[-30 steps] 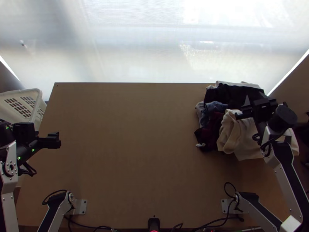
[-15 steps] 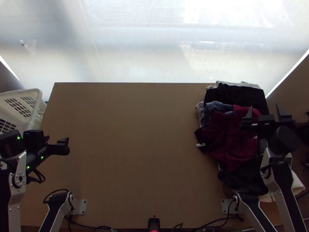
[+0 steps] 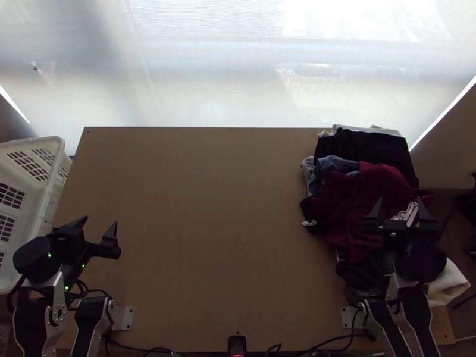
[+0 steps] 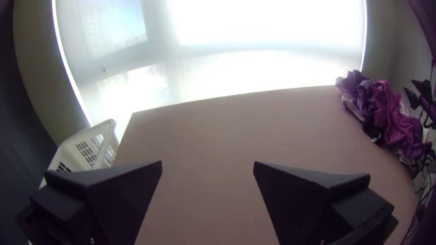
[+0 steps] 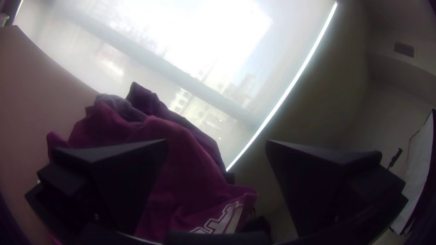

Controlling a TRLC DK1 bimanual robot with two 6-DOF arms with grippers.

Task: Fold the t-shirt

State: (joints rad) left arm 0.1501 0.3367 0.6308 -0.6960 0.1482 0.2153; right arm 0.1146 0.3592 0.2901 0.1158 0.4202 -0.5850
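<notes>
Your left gripper (image 3: 99, 224) is at the table's left side with jaws wide apart, and your right gripper (image 3: 400, 202), also wide, is at the maroon t-shirt (image 3: 384, 178), which lies rumpled, soft and creased, white print showing, on a heap of bunched clothes (image 3: 363, 143) at the right. The smooth wooden table (image 3: 208, 208) has a slotted white basket (image 3: 55, 143) beside its left edge, and beyond stands a bright, broad window (image 3: 208, 77).

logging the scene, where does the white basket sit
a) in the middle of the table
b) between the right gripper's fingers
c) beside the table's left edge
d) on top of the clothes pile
c, the white basket stands just off the left edge of the table
</notes>
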